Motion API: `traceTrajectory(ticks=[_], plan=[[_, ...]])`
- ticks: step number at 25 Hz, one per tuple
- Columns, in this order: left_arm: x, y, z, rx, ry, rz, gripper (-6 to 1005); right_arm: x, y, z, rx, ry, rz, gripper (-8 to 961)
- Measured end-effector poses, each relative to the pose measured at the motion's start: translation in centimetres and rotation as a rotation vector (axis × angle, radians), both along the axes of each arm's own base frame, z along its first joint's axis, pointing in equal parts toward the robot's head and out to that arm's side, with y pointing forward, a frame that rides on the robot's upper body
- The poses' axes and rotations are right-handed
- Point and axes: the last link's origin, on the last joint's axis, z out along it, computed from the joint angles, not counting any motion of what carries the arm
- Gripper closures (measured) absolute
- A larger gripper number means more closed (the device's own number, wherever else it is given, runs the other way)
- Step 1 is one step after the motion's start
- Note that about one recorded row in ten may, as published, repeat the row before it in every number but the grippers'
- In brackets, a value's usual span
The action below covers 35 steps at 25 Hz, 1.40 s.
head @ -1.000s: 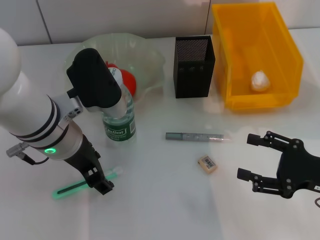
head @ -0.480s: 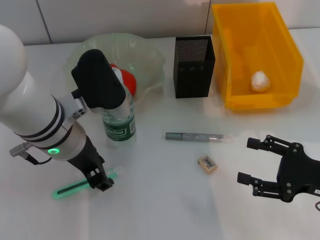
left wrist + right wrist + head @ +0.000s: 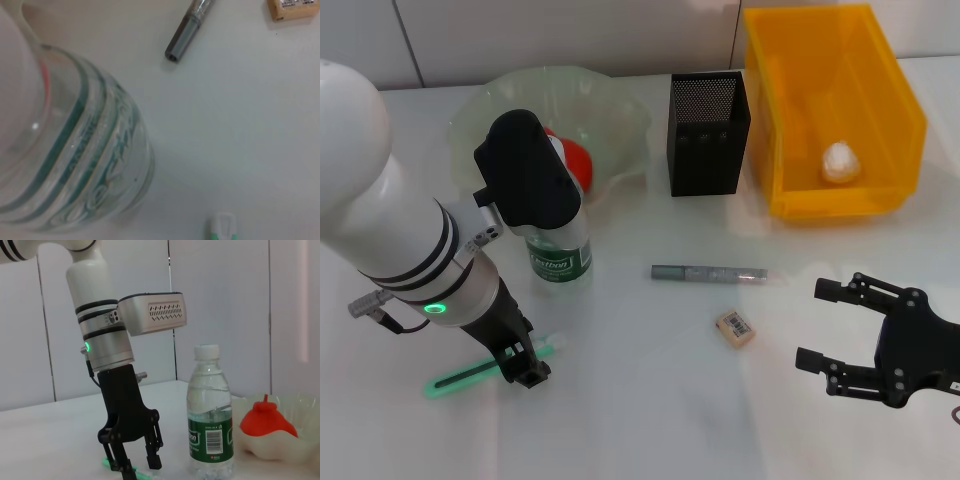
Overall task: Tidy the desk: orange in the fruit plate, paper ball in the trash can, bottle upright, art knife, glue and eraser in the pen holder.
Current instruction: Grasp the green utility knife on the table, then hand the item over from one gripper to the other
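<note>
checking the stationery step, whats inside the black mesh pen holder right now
Through the open top of the pen holder, only dark mesh walls and a divider with three openings show. No knife, glue or eraser is visible inside, but the bottom is too dark to see.

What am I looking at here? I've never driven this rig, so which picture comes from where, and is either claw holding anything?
It is a two-armed robot. The wide picture is from its head, looking down at the desk. The other two come from cameras on its wrists.

The left gripper is down over a green stick with its fingers apart, gripping nothing. The right wrist view shows this from the side. The right gripper hangs open and empty.

The bottle stands upright, the orange is in the fruit plate, and the paper ball is in the trash can. The art knife and eraser lie loose before the pen holder.
</note>
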Motion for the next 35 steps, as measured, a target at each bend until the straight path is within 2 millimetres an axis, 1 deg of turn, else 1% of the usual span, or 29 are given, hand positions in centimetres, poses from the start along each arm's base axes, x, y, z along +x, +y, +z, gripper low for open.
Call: traceTrajectory(ticks=[20,25,31,33,35], plan=[[-0.1,0.4,-0.4,-0.018,0.010,0.004,492,0.2,-0.2,0.0,-0.007,-0.007,-0.004,139],[-0.2,0.5,-0.5,-0.029,0.019,0.001,656,0.2,-0.2,-0.1,-0.007,-0.007,-0.005,139],[0.2,0.6,-0.3,-0.025,0.010,-0.007,752,0.2,-0.2,-0.1,-0.007,-0.006,-0.006,139],[1.0,0.3,-0.2,-0.043,-0.002,-0.025,777,0.2,-0.2,0.0,-0.006,-0.006,-0.006,139],[1.1,0.2,-0.2,-0.049,-0.005,-0.031,803,0.2,-0.2,0.0,-0.004,-0.006,-0.007,139]])
